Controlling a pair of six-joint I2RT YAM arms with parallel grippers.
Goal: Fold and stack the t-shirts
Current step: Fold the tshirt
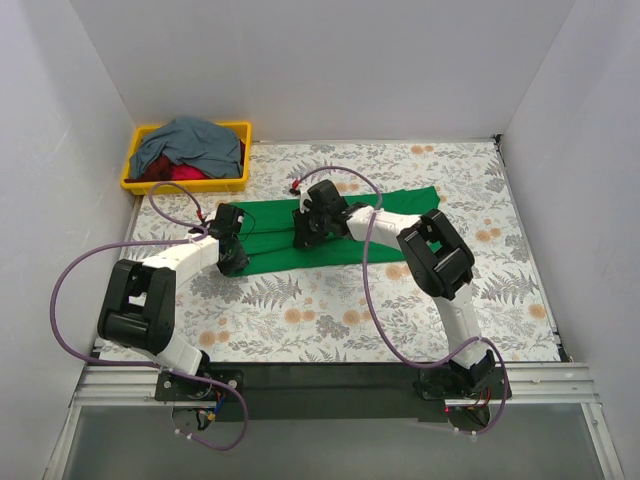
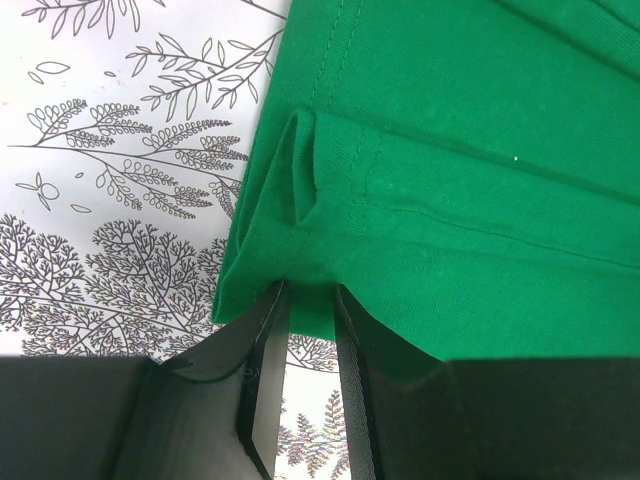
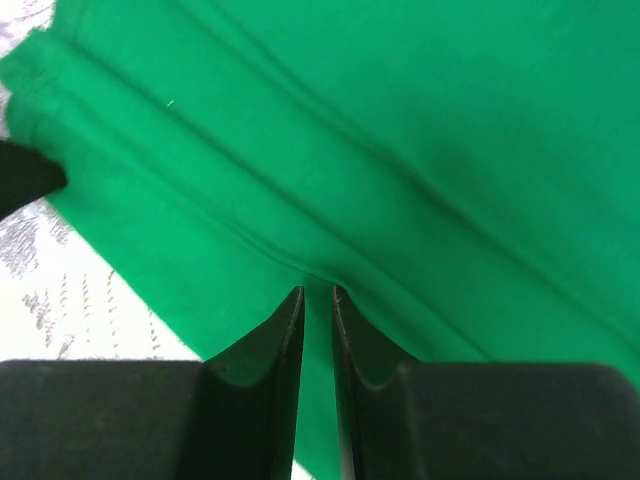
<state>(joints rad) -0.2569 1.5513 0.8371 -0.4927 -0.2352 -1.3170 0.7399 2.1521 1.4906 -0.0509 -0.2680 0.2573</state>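
White walls (image 1: 320, 70) box in the fern-printed table (image 1: 330, 310). The green t-shirt (image 1: 385, 212) lies folded long across its middle; left gripper (image 2: 309, 292) and right gripper (image 3: 318, 292) are each at its cloth, fingers (image 3: 285, 335) almost together.

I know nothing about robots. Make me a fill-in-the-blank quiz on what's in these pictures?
The left gripper and right gripper are both at the shirt on the table, which is ____.
The grey shirt lies in the ____ bin.
The red shirt lies ____ the grey one.
Missing: green, yellow, under.
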